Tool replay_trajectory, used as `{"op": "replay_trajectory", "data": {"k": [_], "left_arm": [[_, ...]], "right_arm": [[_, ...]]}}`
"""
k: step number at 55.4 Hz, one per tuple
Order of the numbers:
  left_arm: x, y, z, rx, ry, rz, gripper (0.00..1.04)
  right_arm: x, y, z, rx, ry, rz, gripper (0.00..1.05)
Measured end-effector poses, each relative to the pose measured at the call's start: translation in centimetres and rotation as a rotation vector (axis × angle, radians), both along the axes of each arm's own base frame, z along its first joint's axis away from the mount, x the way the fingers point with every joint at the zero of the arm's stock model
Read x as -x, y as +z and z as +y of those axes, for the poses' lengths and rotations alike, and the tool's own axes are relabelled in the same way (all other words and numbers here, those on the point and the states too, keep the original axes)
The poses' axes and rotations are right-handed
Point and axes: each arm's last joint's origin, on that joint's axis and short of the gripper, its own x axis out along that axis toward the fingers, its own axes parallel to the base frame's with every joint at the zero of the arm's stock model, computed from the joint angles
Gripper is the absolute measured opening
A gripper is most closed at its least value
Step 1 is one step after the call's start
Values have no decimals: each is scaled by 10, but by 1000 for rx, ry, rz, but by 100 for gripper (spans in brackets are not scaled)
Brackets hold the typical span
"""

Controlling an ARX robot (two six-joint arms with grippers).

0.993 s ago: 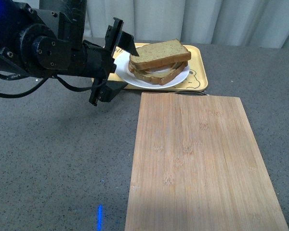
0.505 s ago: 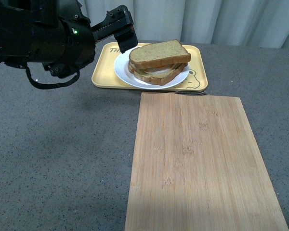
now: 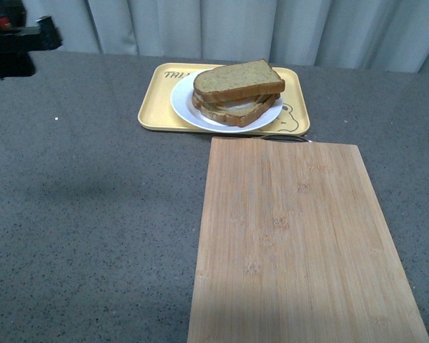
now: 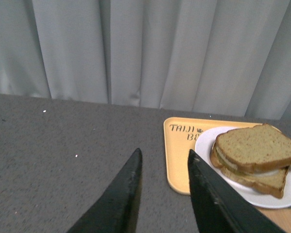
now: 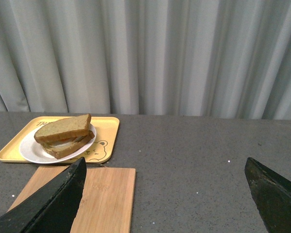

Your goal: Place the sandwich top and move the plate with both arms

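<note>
Left tool (image 4: pixel 163 189) empty, tips apart, raised beside plate (image 4: pixel 235 190), right tool (image 5: pixel 167 194) spread wide.

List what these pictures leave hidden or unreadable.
- Filling: the sandwich top covers it in every view; only a pale edge shows.
- Tray lettering: cut short by the plate in the left wrist view.
- Left gripper: the front view shows only a black piece at its edge.
- Right gripper: finger bases cut off by the right wrist view's edge.
</note>
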Motion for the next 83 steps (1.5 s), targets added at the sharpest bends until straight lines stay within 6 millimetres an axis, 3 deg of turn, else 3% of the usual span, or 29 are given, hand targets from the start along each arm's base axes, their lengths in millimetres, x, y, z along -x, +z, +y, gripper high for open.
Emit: {"op": "replay_trajectory", "data": {"k": [10,18,29,43,83], "left_arm": [[31,2,17,-8,-3,16,4],[61,8,30,-13,0,15,4],[83,20,38,-14,1,11,4],[109,20,52,-14,6,12,4],[144,30,52,-14,4,-19,4]], "right_arm": [[0,0,0,0,0,0,95],[0,0,0,0,0,0,95],[0,0,0,0,0,0,95],[0,0,0,0,0,0,95],[0,0,0,0,0,0,95]]}}
